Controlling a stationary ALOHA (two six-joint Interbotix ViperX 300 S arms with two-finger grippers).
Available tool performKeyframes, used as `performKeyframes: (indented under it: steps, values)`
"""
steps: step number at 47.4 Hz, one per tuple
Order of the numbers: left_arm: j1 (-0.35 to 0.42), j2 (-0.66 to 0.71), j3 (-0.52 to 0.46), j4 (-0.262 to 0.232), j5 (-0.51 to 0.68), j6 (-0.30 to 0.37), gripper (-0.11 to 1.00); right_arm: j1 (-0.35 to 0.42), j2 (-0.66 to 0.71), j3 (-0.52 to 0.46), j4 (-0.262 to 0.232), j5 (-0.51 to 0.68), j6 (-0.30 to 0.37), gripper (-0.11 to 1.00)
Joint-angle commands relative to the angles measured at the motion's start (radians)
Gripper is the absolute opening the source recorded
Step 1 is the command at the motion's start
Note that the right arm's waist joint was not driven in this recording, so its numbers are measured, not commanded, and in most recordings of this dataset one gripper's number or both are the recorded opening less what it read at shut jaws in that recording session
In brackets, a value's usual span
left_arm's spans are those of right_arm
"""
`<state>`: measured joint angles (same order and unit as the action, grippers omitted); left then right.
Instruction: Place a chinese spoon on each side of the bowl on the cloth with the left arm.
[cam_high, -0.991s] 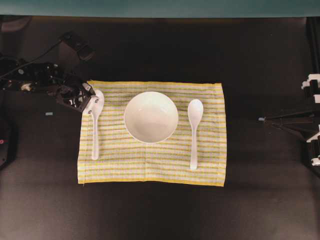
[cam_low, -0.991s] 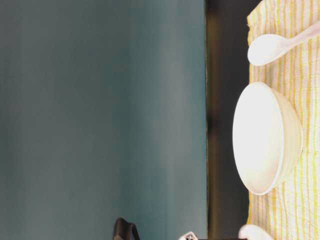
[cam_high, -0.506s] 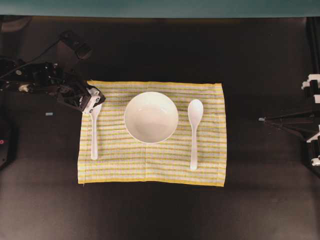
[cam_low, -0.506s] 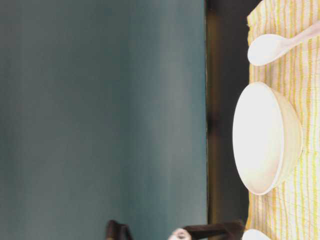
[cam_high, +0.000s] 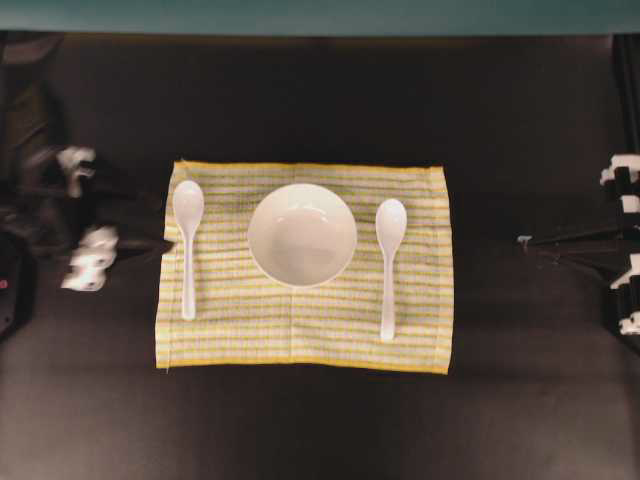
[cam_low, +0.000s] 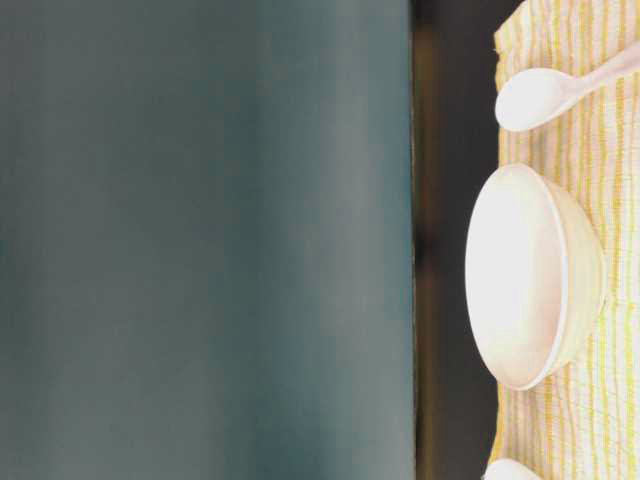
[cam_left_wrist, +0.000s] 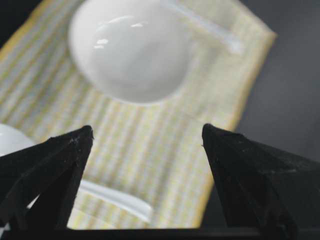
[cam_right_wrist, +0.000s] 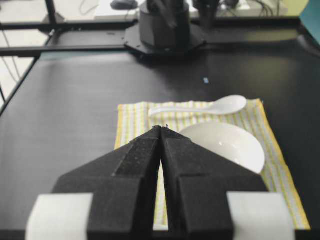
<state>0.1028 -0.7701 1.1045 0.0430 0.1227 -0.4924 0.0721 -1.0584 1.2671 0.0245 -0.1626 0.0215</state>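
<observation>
Left gripper (cam_high: 82, 215): jaws wide, empty, pulled back off the cloth (cam_high: 300, 340) | left spoon (cam_high: 187, 240): released beside bowl (cam_high: 302, 234) | right gripper (cam_right_wrist: 162, 131): closed, empty

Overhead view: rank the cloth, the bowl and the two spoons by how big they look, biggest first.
1. The cloth, by far the largest.
2. The bowl.
3. The two spoons, one left of the bowl and one right of it; they look alike in size, so I won't rank them.
</observation>
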Motion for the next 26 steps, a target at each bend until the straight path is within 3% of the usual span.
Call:
performKeyframes:
  steps: [1,10,18,26]
  values:
    - [-0.015,-0.126,0.044,0.003,-0.026,0.003,0.85,0.0,0.005,-0.002,0.002,0.011,-0.008,-0.01]
    - [-0.018,-0.293,0.094,0.003,0.003,0.023,0.85,0.0,0.005,0.011,0.002,0.101,0.0,-0.01]
    - [-0.037,-0.362,0.084,0.003,0.097,0.133,0.85,0.0,0.0,0.011,0.002,0.155,0.005,-0.01]
    - [-0.043,-0.373,0.078,0.003,0.107,0.225,0.85,0.0,-0.006,0.011,0.002,0.161,0.005,-0.01]
